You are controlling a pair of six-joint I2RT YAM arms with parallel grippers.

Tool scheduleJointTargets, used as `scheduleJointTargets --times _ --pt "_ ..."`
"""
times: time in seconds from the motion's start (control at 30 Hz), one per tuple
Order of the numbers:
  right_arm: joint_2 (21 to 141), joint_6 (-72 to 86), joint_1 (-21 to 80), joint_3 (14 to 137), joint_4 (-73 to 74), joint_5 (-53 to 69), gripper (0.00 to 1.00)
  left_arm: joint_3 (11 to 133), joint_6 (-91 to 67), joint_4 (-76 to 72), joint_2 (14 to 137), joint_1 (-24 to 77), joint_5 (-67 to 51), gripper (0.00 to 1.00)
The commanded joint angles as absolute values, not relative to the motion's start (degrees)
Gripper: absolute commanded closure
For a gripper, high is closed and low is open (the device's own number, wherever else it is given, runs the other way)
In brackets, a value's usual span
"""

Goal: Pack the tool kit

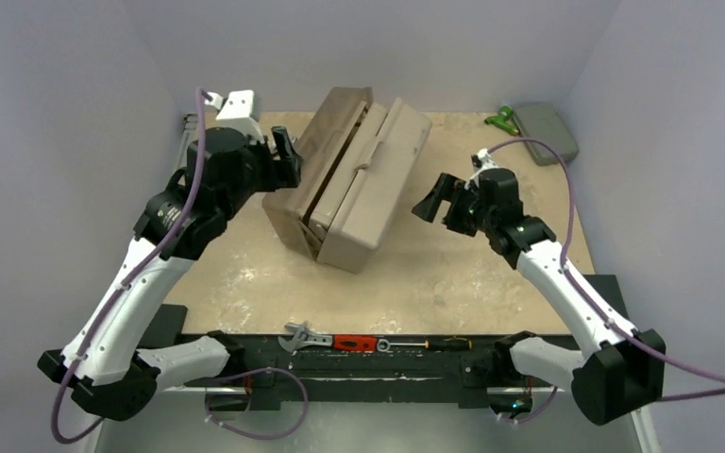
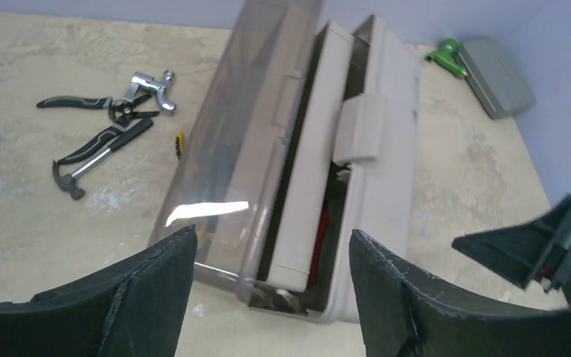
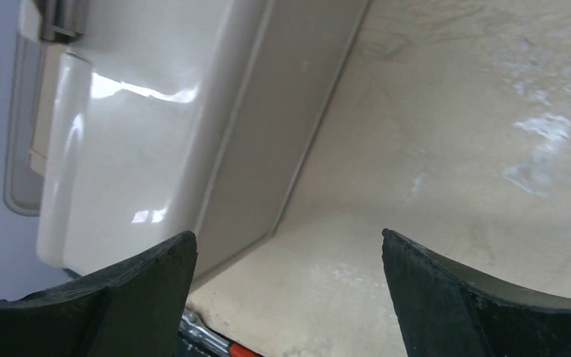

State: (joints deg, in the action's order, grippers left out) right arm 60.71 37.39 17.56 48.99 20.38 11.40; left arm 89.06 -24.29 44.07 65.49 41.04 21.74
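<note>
The beige toolbox (image 1: 359,203) lies at the table's middle, its halves nearly together with a narrow gap. In the left wrist view its smoky translucent lid (image 2: 230,149) is on the left and its beige trays (image 2: 386,149) on the right; a red-handled tool (image 2: 320,238) shows inside the gap. Pliers (image 2: 89,103), a hammer (image 2: 97,152) and a small yellow tool (image 2: 180,143) lie on the table left of the box. My left gripper (image 1: 288,156) (image 2: 271,234) is open and empty high above the table. My right gripper (image 1: 434,203) (image 3: 288,234) is open and empty, close beside the box's right side (image 3: 134,149).
A flat grey case (image 1: 546,132) with a green item (image 1: 502,118) beside it sits at the back right. A red-handled wrench and a screwdriver lie along the black front rail. Lilac walls stand on three sides.
</note>
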Motion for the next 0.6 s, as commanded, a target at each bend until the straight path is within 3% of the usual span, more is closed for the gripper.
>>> scheduleJointTargets --times 0.0,0.23,0.57 --pt "67.1 40.1 22.6 58.8 15.1 11.6 0.05 84.1 -28.7 41.8 67.4 25.7 3.2 0.27" --pt "74.7 47.1 23.5 57.6 2.3 15.4 0.02 83.1 -32.8 35.3 78.1 7.4 -20.6 0.26" --pt "83.1 49.2 23.5 58.9 0.3 16.6 0.12 88.8 -35.7 35.2 95.0 1.1 -31.0 0.27"
